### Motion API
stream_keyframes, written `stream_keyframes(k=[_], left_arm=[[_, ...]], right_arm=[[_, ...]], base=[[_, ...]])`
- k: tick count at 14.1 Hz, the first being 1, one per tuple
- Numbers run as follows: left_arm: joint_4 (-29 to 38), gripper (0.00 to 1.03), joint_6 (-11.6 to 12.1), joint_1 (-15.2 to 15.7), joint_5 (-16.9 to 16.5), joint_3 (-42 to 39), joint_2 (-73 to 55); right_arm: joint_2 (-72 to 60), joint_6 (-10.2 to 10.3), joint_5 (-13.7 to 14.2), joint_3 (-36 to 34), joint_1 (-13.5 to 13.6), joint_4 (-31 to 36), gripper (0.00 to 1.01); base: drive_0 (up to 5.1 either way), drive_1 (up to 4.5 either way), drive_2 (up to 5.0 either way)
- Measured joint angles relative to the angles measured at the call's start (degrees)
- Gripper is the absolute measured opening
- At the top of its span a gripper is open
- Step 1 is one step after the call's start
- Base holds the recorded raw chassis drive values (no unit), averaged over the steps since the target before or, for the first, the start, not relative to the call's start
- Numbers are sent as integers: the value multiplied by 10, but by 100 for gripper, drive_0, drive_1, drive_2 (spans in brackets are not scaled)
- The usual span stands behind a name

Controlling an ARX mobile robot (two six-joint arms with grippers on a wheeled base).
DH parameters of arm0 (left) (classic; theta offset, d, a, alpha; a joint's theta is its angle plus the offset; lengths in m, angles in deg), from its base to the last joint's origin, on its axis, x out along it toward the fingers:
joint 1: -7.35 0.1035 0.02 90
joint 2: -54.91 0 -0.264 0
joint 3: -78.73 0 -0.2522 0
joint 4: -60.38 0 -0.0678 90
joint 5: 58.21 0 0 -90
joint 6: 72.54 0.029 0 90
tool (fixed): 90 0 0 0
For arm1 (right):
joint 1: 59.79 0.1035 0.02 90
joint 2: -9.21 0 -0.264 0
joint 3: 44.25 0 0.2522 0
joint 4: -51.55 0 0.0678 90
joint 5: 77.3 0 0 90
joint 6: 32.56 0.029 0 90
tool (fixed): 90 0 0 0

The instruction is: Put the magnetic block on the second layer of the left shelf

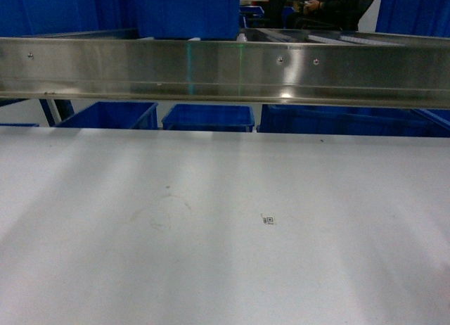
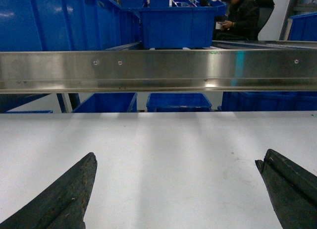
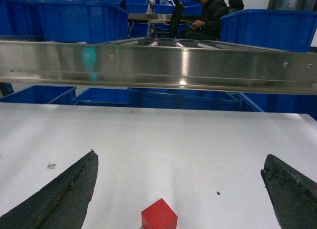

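The red magnetic block (image 3: 159, 214) sits on the white tabletop (image 3: 198, 144), near and centred between the wide-apart fingers of the right end effector (image 3: 181, 189), slightly ahead of them. It is roughly cubic, without a long axis. The left end effector (image 2: 176, 189), also spread and empty, shows no block, so the right arm looks nearer.

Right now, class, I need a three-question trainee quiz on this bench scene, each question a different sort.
1. True or false: the right pincer grips the red block.
2. Which view shows the block? A head, B left wrist, C right wrist.
3. Fill in: behind the steel rail stand ___ bins.

Key: 1 false, it is open, the block lying free on the table; 2 C; 3 blue.
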State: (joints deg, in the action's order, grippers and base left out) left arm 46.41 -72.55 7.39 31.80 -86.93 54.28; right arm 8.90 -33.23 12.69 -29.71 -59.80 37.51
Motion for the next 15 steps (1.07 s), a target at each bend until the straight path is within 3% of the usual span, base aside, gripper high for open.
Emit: stream_keyframes(k=[11, 12, 14, 15], left_arm=[[0, 98, 0, 0, 0, 0, 0], [0, 98, 0, 0, 0, 0, 0], [0, 98, 0, 0, 0, 0, 0], [0, 98, 0, 0, 0, 0, 0]], right_arm=[[0, 0, 0, 0, 0, 0, 98], [-46, 12, 9, 1, 8, 40, 98], [-359, 47, 7, 38, -7, 231, 98], [-461, 48, 8, 69, -7, 291, 98]], base=[[0, 0, 0], [0, 0, 0], [0, 0, 0], [0, 0, 0]])
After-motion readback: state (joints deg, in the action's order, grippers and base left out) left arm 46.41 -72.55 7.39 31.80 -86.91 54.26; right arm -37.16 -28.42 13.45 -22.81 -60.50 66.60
